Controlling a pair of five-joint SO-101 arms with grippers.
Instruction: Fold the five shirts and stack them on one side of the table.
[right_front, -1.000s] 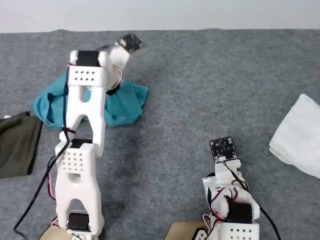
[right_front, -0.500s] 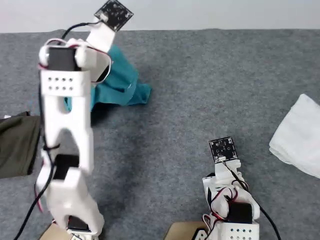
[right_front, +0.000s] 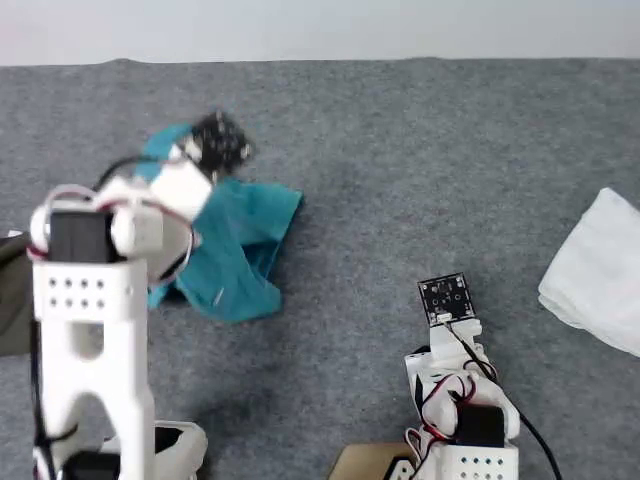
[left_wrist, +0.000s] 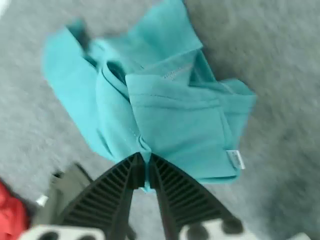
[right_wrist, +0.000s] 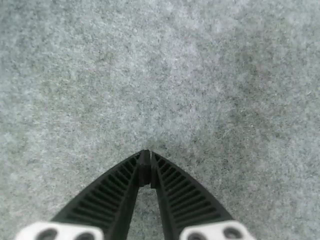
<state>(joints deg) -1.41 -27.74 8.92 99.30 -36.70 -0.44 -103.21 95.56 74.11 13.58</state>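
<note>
Between the ribbed black fingertips of the left gripper a fold of the teal shirt is pinched, the jaws closed tight on the cloth with a sliver of teal showing between them. Beyond the tips the shirt spreads out in loose, crumpled layers: soft knit, stitched hems, a small white tag at one corner. In the high view its far edges lie on the felt, a grey, fuzzy cover over the whole table.

Behind this gripper's fingers an olive shirt lies bunched, with a scrap of red cloth just beside it at the frame corner.

The right gripper has its jaws pressed together on nothing, tips pointing down at bare felt. Well off to its outer side a white shirt lies folded flat at the table's edge. Open felt stretches between the two grippers and beyond the teal shirt to the far edge.
</note>
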